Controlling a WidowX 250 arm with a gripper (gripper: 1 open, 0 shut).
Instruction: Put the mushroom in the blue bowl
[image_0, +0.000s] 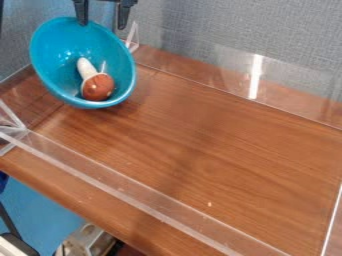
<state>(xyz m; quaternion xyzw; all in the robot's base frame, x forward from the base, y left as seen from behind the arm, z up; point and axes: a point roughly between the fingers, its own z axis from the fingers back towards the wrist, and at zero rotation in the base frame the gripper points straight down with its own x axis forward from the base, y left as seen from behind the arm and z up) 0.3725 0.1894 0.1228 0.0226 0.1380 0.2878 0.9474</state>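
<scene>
a brown wooden table (221, 150) with clear plastic edging (120, 188) (see-through), and a grey textured wall (254, 35) behind.

We see the blue bowl (51, 48) as smooth plastic, glossy, light catching the inside wall. Mushroom (96, 84): cap looks smooth with a slight sheen, reddish-brown; pale stem reads matt. Table (201, 140) has brown wood grain and a satin-to-glossy finish, with soft reflections. Clear strips (134, 197) along the table edges look like transparent plastic, shiny, with a hard white glare at the back. Wall behind (214, 30): grey, matt, rough, fabric-like texture. Tool (104, 12) looks dark, finish too small to call. Bottom-left fixture (86, 240) looks like dull metal.
</scene>
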